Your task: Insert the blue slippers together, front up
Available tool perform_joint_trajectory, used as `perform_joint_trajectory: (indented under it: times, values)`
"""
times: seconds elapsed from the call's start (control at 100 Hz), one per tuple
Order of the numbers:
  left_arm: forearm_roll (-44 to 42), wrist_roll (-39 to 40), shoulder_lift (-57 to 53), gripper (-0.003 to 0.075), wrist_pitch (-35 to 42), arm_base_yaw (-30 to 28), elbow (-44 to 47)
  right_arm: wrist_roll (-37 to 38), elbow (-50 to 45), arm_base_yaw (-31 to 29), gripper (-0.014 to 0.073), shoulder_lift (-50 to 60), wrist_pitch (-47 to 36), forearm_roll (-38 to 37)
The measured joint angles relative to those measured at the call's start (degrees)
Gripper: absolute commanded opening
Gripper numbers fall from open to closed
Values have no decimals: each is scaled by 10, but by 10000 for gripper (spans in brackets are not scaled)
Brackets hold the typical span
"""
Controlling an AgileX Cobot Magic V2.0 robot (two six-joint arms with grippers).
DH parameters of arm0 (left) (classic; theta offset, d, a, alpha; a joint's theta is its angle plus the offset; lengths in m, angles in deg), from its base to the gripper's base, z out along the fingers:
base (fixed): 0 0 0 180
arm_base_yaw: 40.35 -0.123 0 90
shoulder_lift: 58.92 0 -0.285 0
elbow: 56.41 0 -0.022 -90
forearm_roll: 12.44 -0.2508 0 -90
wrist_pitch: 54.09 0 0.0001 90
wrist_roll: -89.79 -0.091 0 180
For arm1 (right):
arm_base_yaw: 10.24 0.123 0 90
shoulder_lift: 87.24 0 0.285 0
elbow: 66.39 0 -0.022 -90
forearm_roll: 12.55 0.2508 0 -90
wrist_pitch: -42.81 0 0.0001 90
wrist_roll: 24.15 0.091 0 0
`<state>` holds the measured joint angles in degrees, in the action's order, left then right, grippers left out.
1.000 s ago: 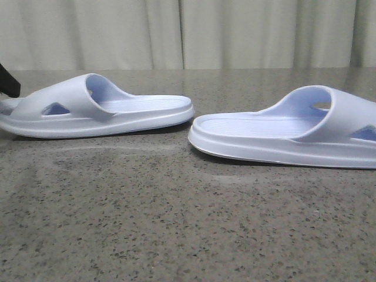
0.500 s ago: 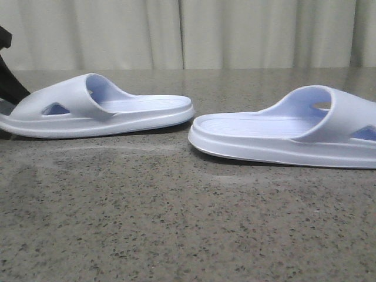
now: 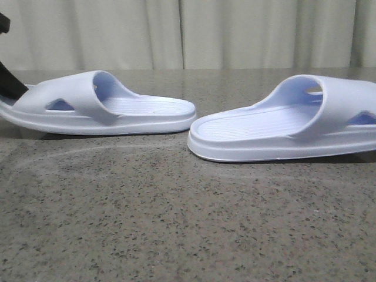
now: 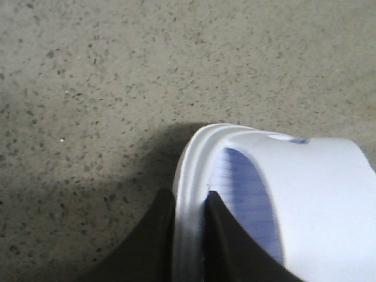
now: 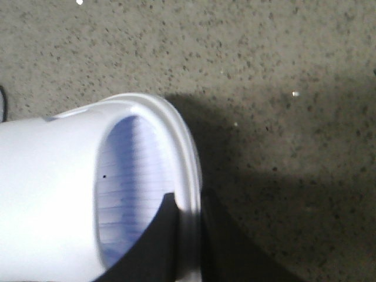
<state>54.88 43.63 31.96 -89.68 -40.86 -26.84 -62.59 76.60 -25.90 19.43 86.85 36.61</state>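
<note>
Blue slippers are lying apart on the speckled grey surface (image 3: pixel 176 223), heels turned toward each other and slightly overlapping in view; the left slipper (image 3: pixel 103 106) is sitting with its toe end tipped up off the surface near the dark left arm (image 3: pixel 9 76); the right slipper (image 3: pixel 288 126) is likewise tilting, its toe end raised; in the left wrist view the left gripper (image 4: pixel 189 235) is pinching the sole rim of its slipper (image 4: pixel 294 200), one of its dark fingers (image 4: pixel 150 241) pressing each side; in the right wrist view the right gripper (image 5: pixel 187 235) is clamping the rim of its slipper (image 5: pixel 59 188), fingers (image 5: pixel 220 241) narrow around it; a pale curtain (image 3: pixel 188 35) is hanging behind.
</note>
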Motion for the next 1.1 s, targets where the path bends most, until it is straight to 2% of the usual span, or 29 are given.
perform_joint_trajectory:
  times: [0.3,0.58,0.87,1.1]
  values:
    - [-15,-3,-97,15,-5,0,0,-2,50,0,-107,47,4,38]
    - [-17,-3,-111,15,-31,0,0,-9,66,0,-107,74,18,96]
    - [43,-3,-111,15,-76,0,0,-42,66,24,-107,55,32,139]
    - [87,-3,-111,15,-115,0,0,-102,66,28,-107,7,43,216]
